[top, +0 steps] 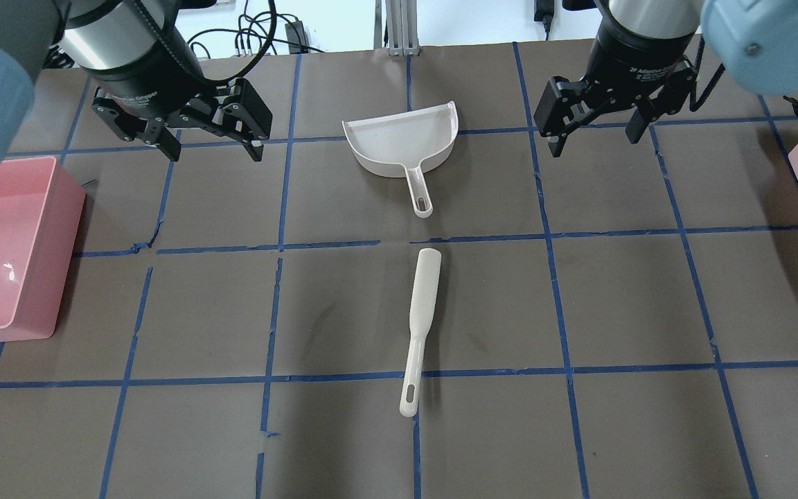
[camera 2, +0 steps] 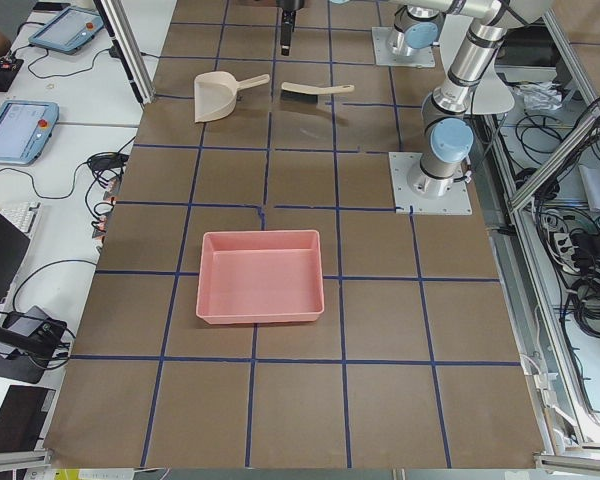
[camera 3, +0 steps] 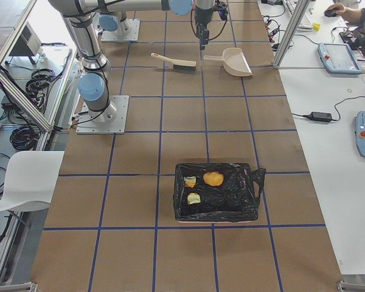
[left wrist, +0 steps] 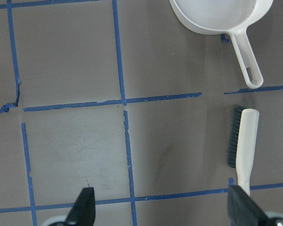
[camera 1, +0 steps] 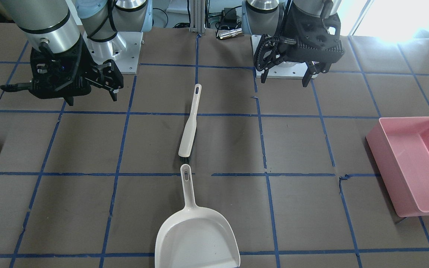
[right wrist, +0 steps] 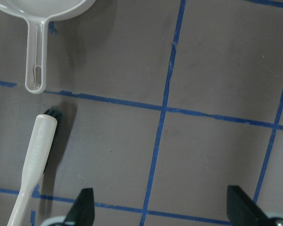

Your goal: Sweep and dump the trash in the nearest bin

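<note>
Matte brown tabletop (top: 621, 298), ruled into squares by blue tape that is frayed at several crossings. We find the trash (camera 3: 201, 185) at the end on the robot's right, all of it lying inside the lined bin (camera 3: 243, 210), whose liner (camera 3: 228, 198) is a crumpled, glossy black film. It comprises a smooth, rounded tan-brown lump (camera 3: 213, 178), like a small potato, just beside a pale yellow-orange chunk (camera 3: 190, 181). A second such chunk (camera 3: 194, 198) lies a little nearer the camera. All three rest on the film, well apart from both arms. At the opposite end we see the pink bin (top: 4, 242), a smooth rectangular plastic tray with rounded corners. Midway along the tabletop lie a cream plastic dustpan (top: 402, 142), a shallow scoop with a slotted handle, and a slim cream brush (top: 420, 326) with a slotted handle. Its short black bristles (left wrist: 232, 136) show in the left wrist view. Their near ends point at one another without touching. The left pincer (top: 213, 151) and the right pincer (top: 596, 138), both of black ribbed plastic, hang above the tabletop on either side of the dustpan. Each has its fingers spread wide and grips nothing
</note>
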{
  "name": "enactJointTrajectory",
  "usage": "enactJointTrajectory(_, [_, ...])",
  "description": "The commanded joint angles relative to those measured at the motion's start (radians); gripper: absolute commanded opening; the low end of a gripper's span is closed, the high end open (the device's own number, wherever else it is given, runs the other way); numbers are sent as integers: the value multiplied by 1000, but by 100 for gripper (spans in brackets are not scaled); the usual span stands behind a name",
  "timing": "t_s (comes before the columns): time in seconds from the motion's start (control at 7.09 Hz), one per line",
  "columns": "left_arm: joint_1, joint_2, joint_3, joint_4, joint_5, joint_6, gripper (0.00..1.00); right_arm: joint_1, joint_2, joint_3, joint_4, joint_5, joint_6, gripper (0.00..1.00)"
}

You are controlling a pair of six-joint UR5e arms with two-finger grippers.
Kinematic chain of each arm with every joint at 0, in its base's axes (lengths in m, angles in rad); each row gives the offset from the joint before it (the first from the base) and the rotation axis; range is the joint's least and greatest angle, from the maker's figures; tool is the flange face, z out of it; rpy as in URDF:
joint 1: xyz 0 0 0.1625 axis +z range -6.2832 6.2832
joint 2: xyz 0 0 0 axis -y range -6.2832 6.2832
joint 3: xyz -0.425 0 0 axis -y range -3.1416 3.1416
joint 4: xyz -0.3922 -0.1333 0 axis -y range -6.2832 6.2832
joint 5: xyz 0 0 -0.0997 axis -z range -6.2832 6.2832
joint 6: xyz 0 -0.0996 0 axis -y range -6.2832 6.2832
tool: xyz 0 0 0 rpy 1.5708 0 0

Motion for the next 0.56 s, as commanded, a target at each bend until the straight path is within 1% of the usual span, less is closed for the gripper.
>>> enactJointTrajectory(0.0, [2, 9, -2, -2, 3, 2, 100, 1, -3, -2, 10, 17, 31, 100])
enactJointTrajectory(0.14, [2, 10, -2, -2, 3, 3, 100, 1, -5, -1, 9, 15, 33, 100])
enactJointTrajectory(0.42, [2, 12, -4, -5, 0, 5, 100, 4, -12, 2, 9, -35, 30, 100])
